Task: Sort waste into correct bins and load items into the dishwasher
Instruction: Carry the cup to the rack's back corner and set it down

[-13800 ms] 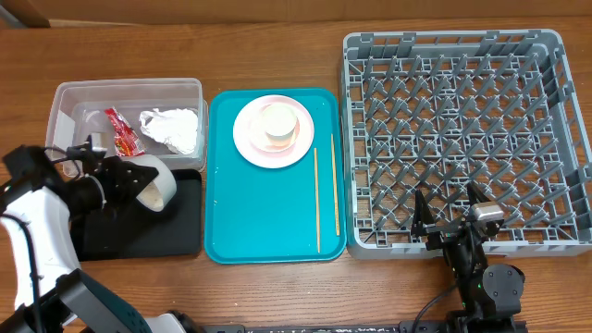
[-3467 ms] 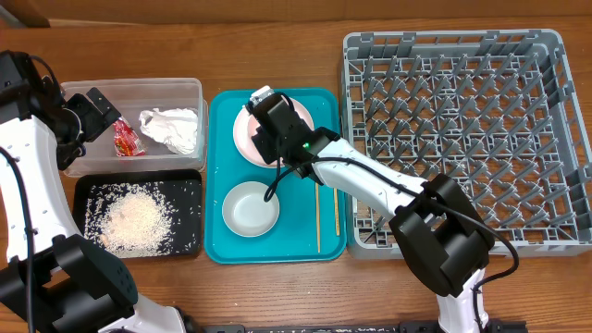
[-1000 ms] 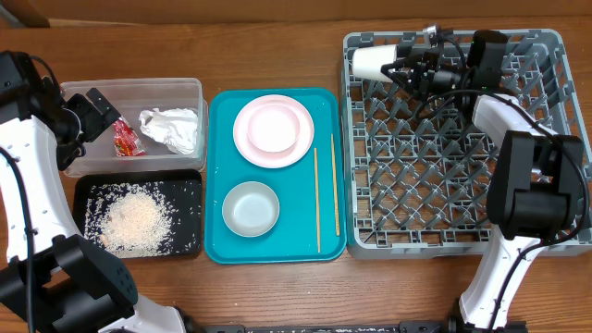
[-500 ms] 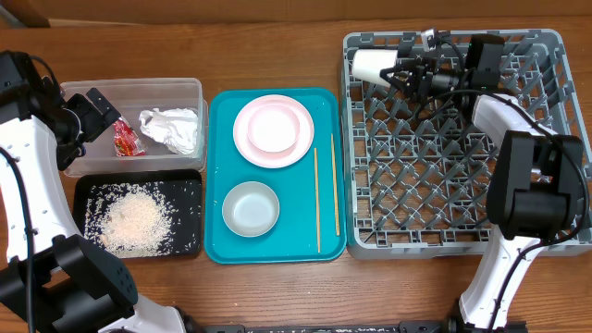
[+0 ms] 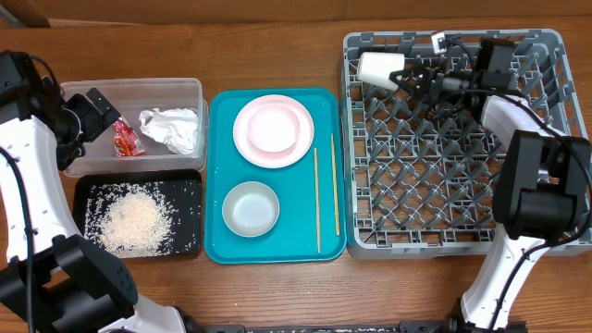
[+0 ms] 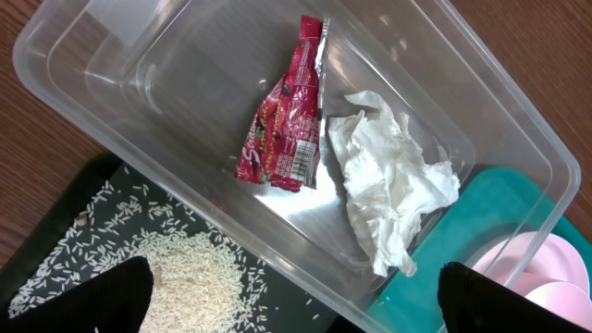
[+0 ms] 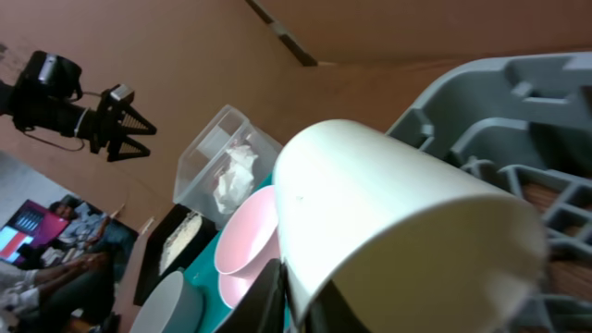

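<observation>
Only the right wrist view looks beyond the wooden surface [image 5: 277, 37], to a dim room corner with seated people and a lit screen. It also shows the pale cup [image 7: 388, 203] lying on its side, filling the frame against the right claw [image 5: 413, 74]. One dark finger sits under the cup's rim, and the claw is pinching the cup's wall. From overhead, cup and claw lie over the far left corner of the grey dish rack [image 5: 462, 240]. The left claw [image 6: 296, 301] is spread wide and holds nothing. Right beneath it is the clear tub [image 5: 129, 85], holding the red wrapper [image 6: 282, 139] and the white napkin [image 6: 393, 199]. On the near side of that claw, rice [image 5: 134, 217] lies in the black tray [image 5: 190, 242]. Between the two claws, the teal tray [image 5: 277, 240] carries the pink plate [image 5: 273, 129], a grey bowl [image 5: 251, 207] and two chopsticks [image 5: 316, 199].
</observation>
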You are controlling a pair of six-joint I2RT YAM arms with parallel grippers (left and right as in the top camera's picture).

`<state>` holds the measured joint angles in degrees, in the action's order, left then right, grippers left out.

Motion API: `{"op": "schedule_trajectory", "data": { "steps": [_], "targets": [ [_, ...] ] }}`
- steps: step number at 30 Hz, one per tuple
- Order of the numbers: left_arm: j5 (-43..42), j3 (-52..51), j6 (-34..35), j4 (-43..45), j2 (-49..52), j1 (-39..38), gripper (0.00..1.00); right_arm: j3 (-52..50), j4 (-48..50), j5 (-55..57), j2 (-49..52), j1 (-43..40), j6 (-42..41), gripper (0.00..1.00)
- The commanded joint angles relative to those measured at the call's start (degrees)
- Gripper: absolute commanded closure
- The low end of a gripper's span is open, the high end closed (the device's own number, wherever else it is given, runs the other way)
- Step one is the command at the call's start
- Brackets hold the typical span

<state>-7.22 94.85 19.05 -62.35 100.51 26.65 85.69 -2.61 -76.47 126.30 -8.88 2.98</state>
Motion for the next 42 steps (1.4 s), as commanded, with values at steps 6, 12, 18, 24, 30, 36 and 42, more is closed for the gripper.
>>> {"op": "schedule_trajectory", "data": {
  "steps": [6, 12, 18, 24, 30, 36, 42],
  "targets": [
    [0.37, -0.09, -1.27, 0.00, -1.73, -0.11, 0.00, 0.13, 0.74, -1.88, 1.14, -1.64, 0.28, 0.86],
    [0.37, -0.09, -1.27, 0.00, -1.73, -0.11, 0.00, 0.13, 0.37, -1.60, 1.14, -2.23, 0.26, 0.86],
    [0.37, -0.09, -1.27, 0.02, -1.73, -0.11, 0.00, 0.13, -0.22, -1.42, 1.14, -4.63, 0.04, 0.82],
    [0.37, -0.09, -1.27, 0.00, -1.73, -0.11, 0.00, 0.13, -3.61, 7.26, 1.14, -5.73, 0.02, 0.81],
    [0.37, -0.09, -1.27, 0.00, -1.73, -0.11, 0.00, 0.33, -1.29, 9.84, 0.98, -6.97, -6.60, 0.82],
    [0.37, -0.09, -1.27, 0.02, -1.70, -0.11, 0.00, 0.33, 2.10, 9.86, -2.62, -8.87, -15.58, 0.82],
    [0.37, -0.09, -1.27, 0.00, -1.70, -0.11, 0.00, 0.33, -2.97, 14.29, -10.16, -7.82, -19.43, 0.87]
  ]
}}
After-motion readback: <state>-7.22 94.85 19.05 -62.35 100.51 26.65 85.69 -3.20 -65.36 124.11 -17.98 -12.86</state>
